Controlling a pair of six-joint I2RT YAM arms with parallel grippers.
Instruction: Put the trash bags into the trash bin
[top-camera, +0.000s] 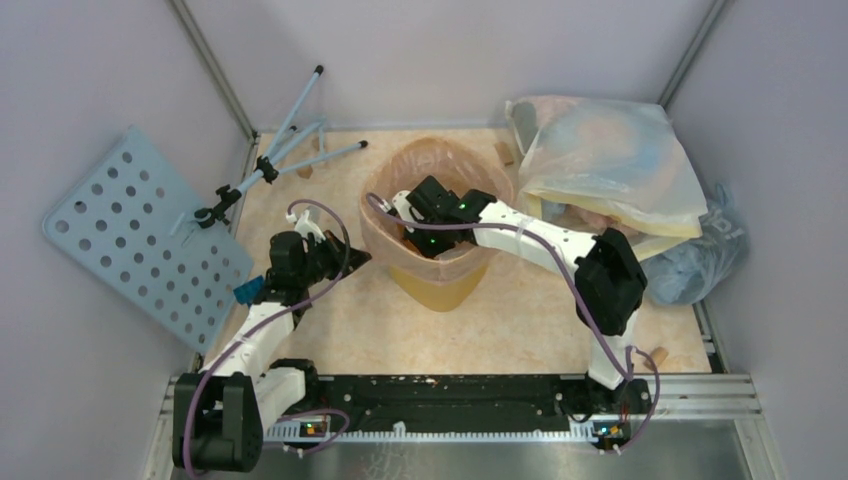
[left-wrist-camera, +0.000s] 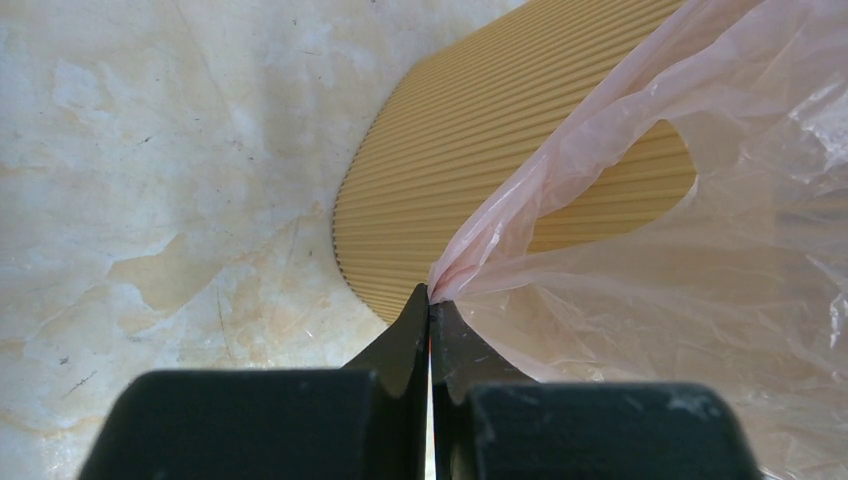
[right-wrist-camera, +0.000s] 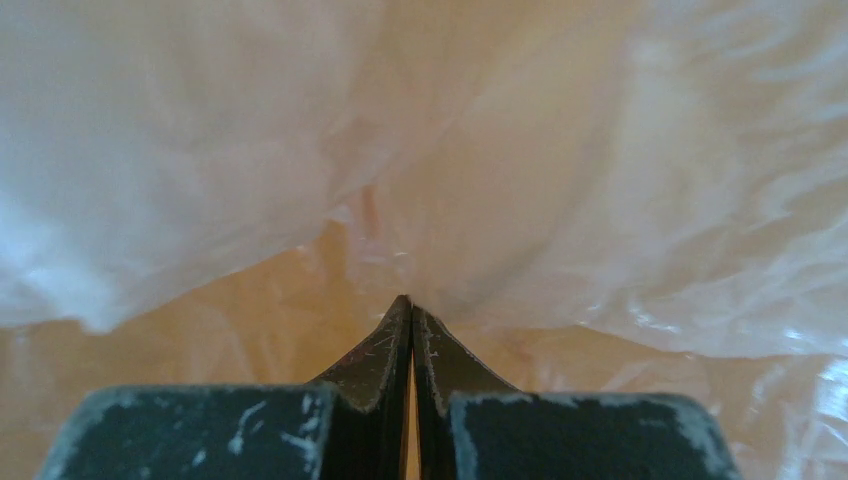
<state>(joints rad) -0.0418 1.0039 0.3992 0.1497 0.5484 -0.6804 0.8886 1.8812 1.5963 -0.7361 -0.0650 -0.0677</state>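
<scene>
Left gripper (left-wrist-camera: 430, 300) pinches the thin trash bag (left-wrist-camera: 640, 250) at its tips, so pulling hard could tear it or tip the trash bin (left-wrist-camera: 450, 150).

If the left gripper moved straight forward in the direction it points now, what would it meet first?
The left gripper, shut on the pink trash bag, would push that film first; just behind, probably close, is the ribbed wall of the trash bin.

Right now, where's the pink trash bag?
Top view, table centre: the pink trash bag is draped over the mouth of the yellow bin. The left claw pinches its edge outside the bin's left wall; the right claw is inside the bin.
</scene>
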